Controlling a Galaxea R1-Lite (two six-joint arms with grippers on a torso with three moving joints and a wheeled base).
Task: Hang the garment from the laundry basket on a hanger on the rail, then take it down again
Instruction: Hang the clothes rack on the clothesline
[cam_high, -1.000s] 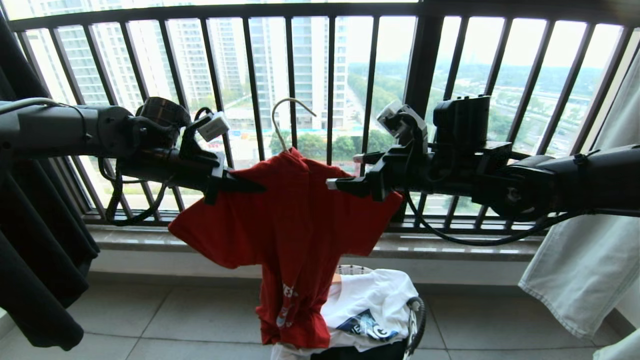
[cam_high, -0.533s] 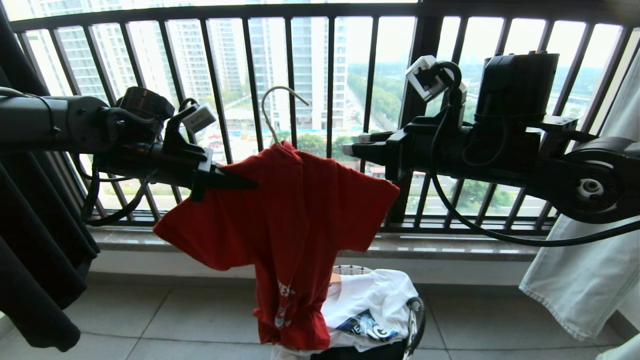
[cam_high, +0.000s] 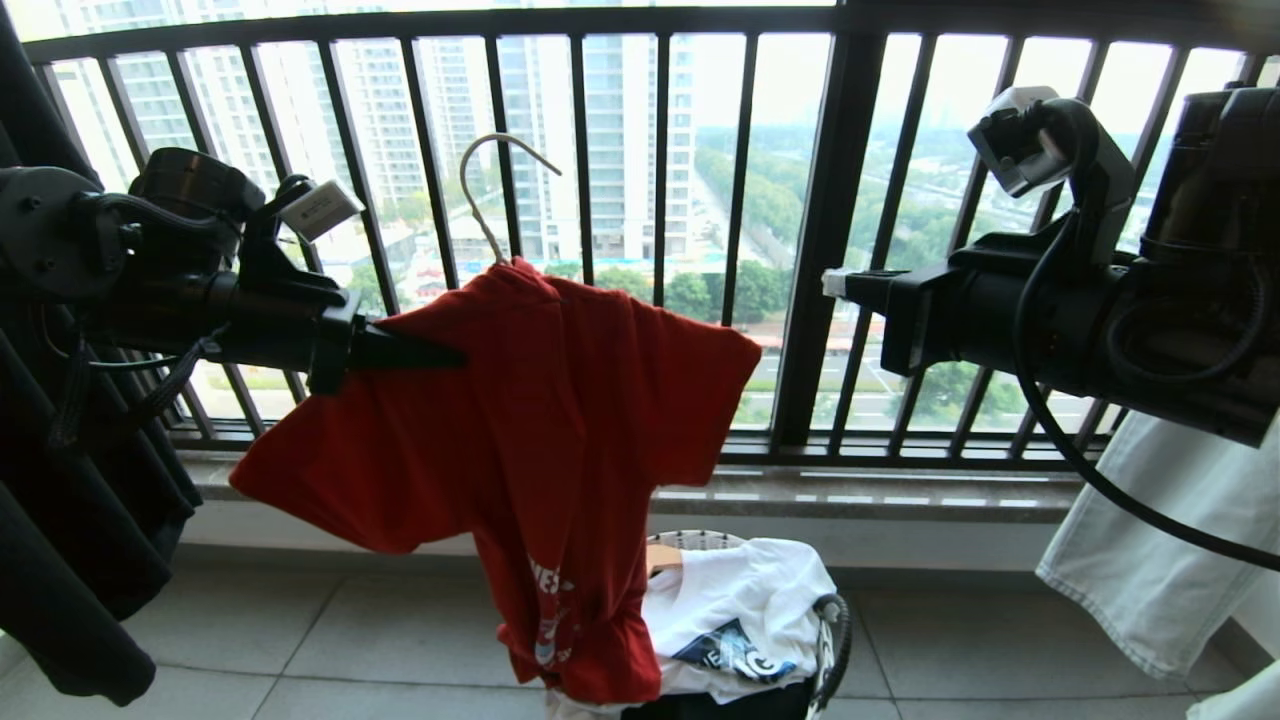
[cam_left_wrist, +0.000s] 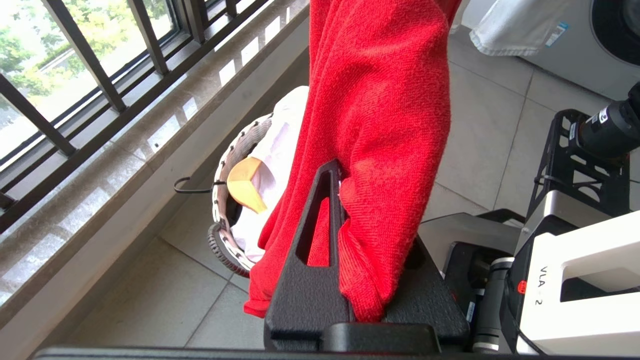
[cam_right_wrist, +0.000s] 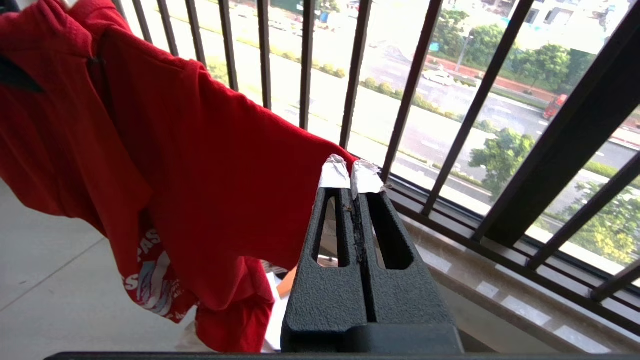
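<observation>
**Red T-shirt on its hanger, held up by the left gripper**

The left gripper (cam_high: 440, 355) is pinching the shoulder of the red T-shirt (cam_high: 560, 420), its dark fingers (cam_left_wrist: 320, 235) pressed together on a fold of the red cloth. The shirt is hanging on the cream-white wire hanger (cam_high: 495, 190), whose bent hook is sticking up free above the collar, in front of the black window railing (cam_high: 820, 230). The shirt's lower hem is dangling down to the laundry basket (cam_high: 835, 625) on the tiled floor (cam_high: 380, 640), where a white printed garment (cam_high: 745, 610) is lying. The right gripper (cam_right_wrist: 351, 172) is holding nothing: its two tape-tipped fingers are pressed flat against each other, and it is hovering well apart from the shirt's far sleeve, level with it, beside the railing. A dark garment (cam_high: 70, 520) is hanging at the left edge and a pale one (cam_high: 1170, 540) at the right.
</observation>
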